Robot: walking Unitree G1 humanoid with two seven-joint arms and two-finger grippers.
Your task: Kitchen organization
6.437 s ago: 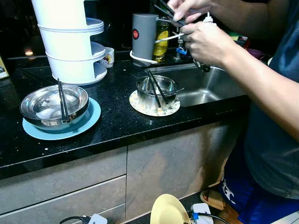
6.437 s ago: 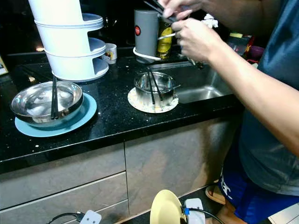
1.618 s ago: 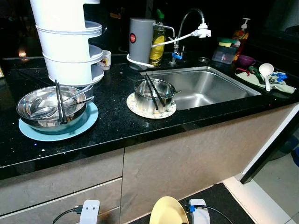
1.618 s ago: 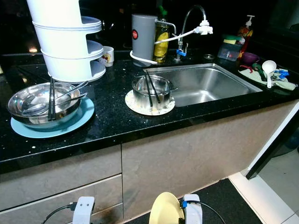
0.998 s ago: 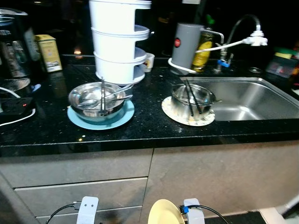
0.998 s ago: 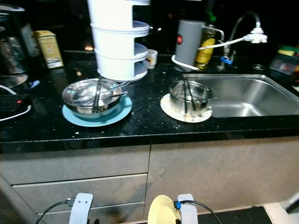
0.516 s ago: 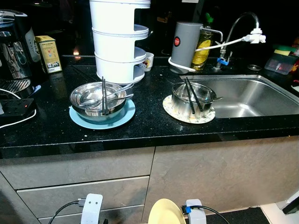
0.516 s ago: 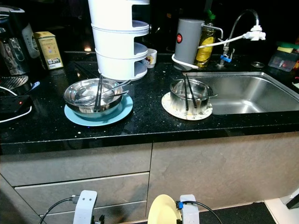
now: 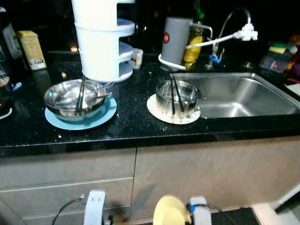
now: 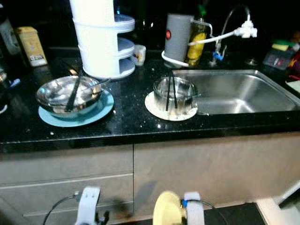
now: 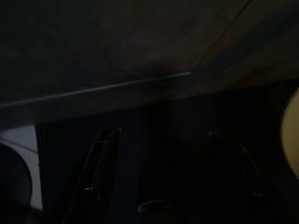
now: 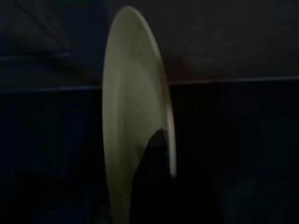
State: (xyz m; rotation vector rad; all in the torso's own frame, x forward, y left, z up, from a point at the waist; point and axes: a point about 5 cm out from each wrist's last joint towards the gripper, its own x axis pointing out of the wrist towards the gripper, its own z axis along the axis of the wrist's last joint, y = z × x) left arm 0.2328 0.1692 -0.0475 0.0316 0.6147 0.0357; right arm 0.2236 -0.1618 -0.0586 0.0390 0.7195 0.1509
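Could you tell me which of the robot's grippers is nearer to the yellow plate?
Right. The right gripper clamps the yellow plate on edge; the left gripper hangs beside it, apart.

Black speckled countertop, steel sink set into it, patterned round mat just left of the sink, blue plate far left of the sink, white tiered container behind that plate, grey canister behind the sink's left corner

No legible text; print on yellow tin & small mug too blurred to read.
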